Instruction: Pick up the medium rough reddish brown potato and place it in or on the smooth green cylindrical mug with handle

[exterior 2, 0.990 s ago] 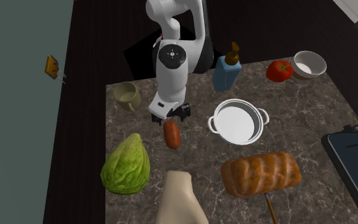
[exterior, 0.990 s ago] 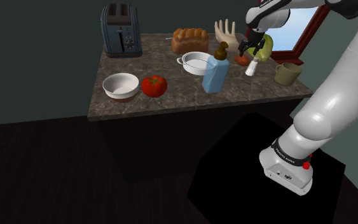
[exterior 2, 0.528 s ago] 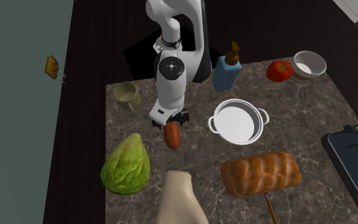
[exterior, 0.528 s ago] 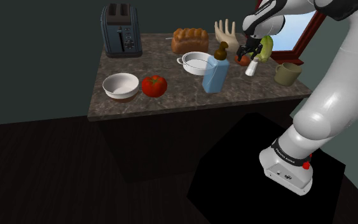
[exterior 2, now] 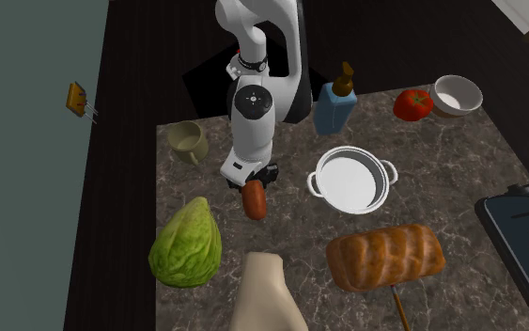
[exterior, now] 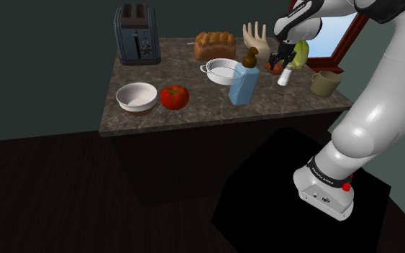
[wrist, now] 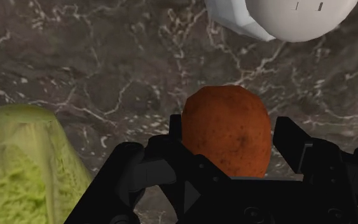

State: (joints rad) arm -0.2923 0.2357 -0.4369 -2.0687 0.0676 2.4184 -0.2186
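Gripper, spread open, straddles the reddish-brown potato lying on the marbled counter beside the cabbage

Dark marble counter w/ toaster, bread, pot, soap bottle, tomato, bowl, mug, cabbage, potato.

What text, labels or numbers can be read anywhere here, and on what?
Nothing can be read as words or numbers.
White lettering on the base band of the arm: too small to read.
Two small dark marks on the pot: too small to read.
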